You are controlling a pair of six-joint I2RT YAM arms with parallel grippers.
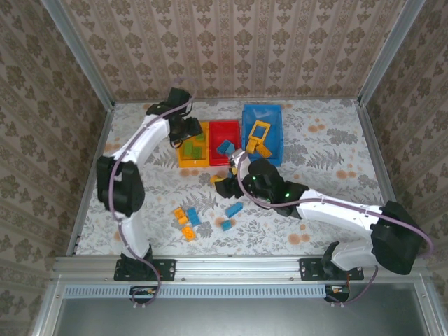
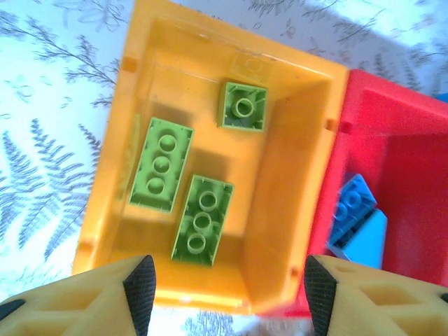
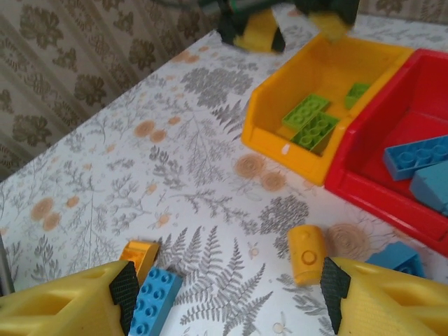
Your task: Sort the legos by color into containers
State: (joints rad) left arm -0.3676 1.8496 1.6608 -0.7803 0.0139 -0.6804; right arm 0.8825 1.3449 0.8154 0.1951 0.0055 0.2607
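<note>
Legos lie partly sorted. Three green bricks (image 2: 162, 164) rest studs-down on the floor of the yellow bin (image 2: 112, 175). Blue bricks (image 2: 353, 206) sit in the red bin (image 2: 392, 140), which touches its side. A yellow open frame (image 1: 259, 131) and orange pieces lie in the blue bin (image 1: 246, 115), at the other end of the row. The three bins stand side by side around the middle of the tabletop's far edge.

More bricks are loose on the tabletop (image 1: 329, 140), nearer its near edge and left of centre. These are a blue brick (image 3: 155, 301) touching an orange one (image 3: 140, 253), a rounded orange piece (image 3: 306, 253) and another blue brick (image 3: 399, 257) close to the red bin's near wall.

The left gripper (image 2: 224, 287) hangs over the yellow bin, its fingers (image 2: 140, 287) spread apart with nothing between them. The right gripper (image 3: 227, 294) is well above the loose bricks, its fingers also apart and empty, with bare patterned tabletop showing between them.
</note>
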